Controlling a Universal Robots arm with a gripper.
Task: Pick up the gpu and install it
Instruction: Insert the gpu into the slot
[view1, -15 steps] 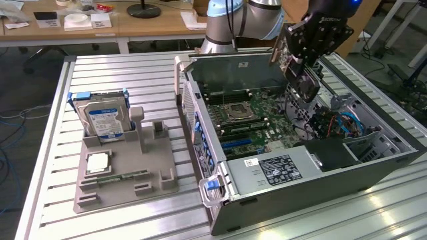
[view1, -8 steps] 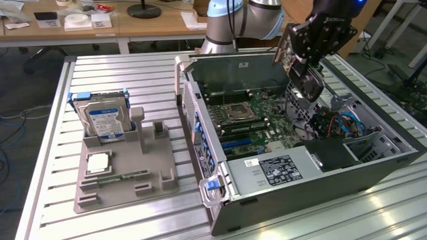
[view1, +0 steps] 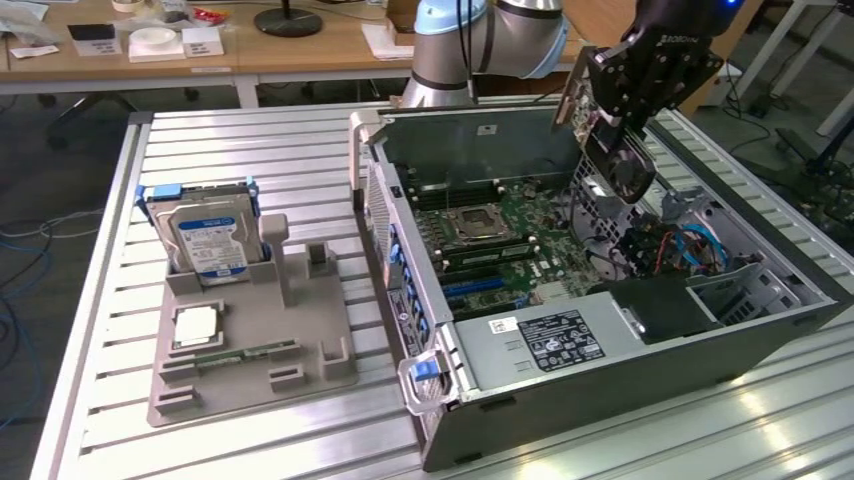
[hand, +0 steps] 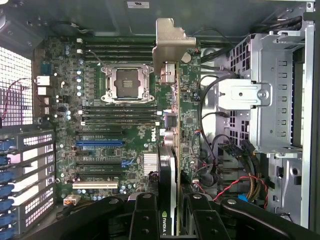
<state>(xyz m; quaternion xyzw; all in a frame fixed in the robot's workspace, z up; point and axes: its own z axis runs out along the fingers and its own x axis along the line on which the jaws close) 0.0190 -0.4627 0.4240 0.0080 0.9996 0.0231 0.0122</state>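
Black gpu (view1: 625, 160) pinched tight in my gripper (hand: 172, 222), hanging over the open case (view1: 747, 330) at the motherboard's (hand: 100, 115) edge. I'd square it to the blue slot (hand: 100, 142) and descend slowly.

The arm (view1: 527, 45) is silver-grey and tubular, with pale blue joint caps (view1: 447, 18). The gripper (view1: 617, 115) is matt black and blocky, with white lettering (view1: 674, 40) on its body. Its fingers (hand: 145, 219) are black angular links set with round pins.
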